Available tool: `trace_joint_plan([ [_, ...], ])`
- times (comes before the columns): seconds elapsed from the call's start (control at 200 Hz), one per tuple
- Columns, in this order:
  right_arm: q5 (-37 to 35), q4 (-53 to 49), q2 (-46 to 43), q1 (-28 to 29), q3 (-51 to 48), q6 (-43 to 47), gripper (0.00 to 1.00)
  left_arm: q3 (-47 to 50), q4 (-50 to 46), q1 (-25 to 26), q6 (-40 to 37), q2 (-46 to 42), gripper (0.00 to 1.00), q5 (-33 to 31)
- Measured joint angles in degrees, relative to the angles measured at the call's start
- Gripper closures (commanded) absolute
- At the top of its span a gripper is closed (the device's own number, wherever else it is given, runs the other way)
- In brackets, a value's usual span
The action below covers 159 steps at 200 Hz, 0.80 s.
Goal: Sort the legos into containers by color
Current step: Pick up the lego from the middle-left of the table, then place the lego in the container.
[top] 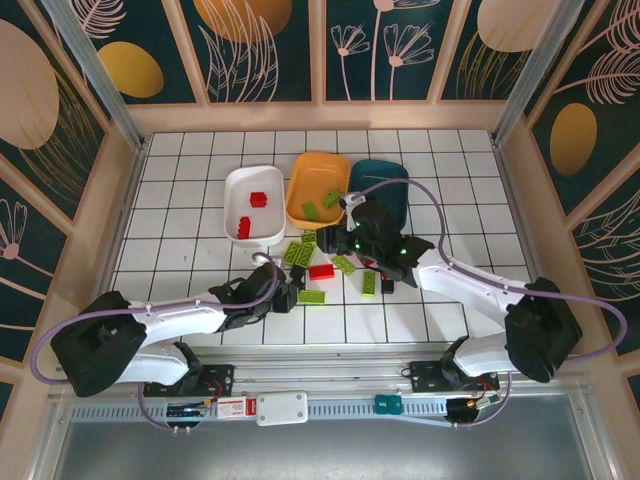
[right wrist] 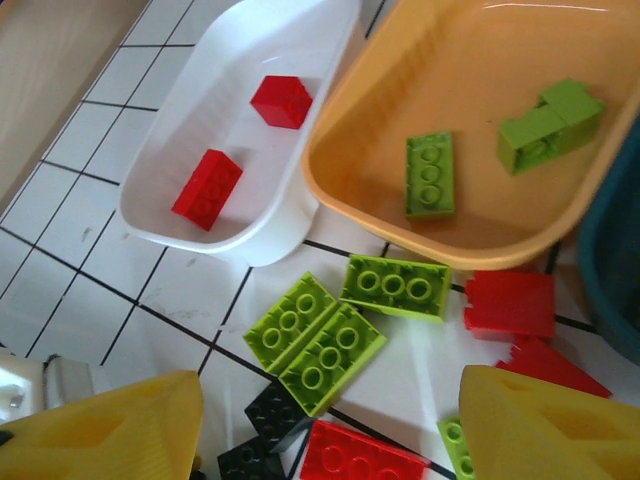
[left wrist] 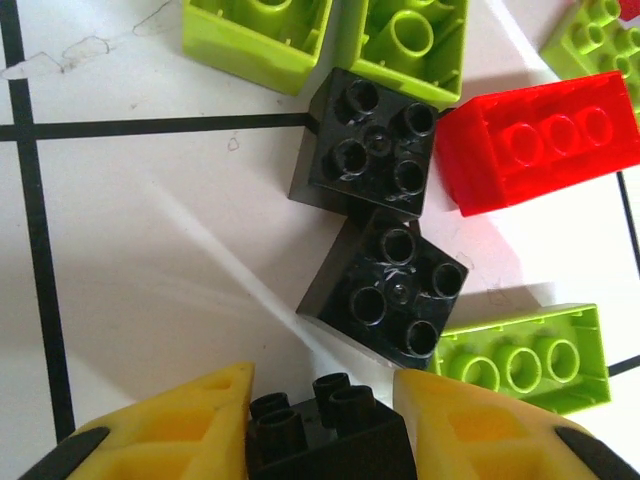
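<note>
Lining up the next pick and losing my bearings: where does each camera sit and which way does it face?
Top external: above and behind the robot, looking down on the tiled table; left arm and right arm show.
Left wrist: close above the table, facing down; left gripper clamps a black brick.
Right wrist: tilted toward white tray and orange tray; right gripper open.
Shared: top and right wrist both show the white tray.

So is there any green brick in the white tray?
No, the white tray holds just two red bricks; the sorted green bricks lie in the orange tray.
</note>
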<state>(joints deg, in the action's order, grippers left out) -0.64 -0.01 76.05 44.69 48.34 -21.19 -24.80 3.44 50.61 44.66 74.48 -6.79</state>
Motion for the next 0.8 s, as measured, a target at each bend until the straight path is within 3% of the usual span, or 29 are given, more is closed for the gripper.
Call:
trace_joint_plan([
  [0.155, -2.67, -0.72, -7.61, -0.96, -5.18, -1.11, 0.31, -3.21, -2.82, 0.00, -0.72, -3.06, 0.69, -0.94],
  [0.32, -6.43, -1.90, -17.53, -2.23, -11.17, -3.45, 0.31, -17.00, -3.58, -0.02, -4.37, 2.03, 0.70, -1.84],
  [0.631, -10.47, -8.41, -29.18, -2.71, -19.71, -8.50, 0.31, -58.90, -3.02, -1.66, -11.23, 36.85, 0.71, 3.63],
  [0.796, -10.23, -11.43, -32.94, -2.71, -22.80, -10.95, 0.31, -75.41, -7.37, -4.26, -12.26, 50.71, 0.68, 5.75],
])
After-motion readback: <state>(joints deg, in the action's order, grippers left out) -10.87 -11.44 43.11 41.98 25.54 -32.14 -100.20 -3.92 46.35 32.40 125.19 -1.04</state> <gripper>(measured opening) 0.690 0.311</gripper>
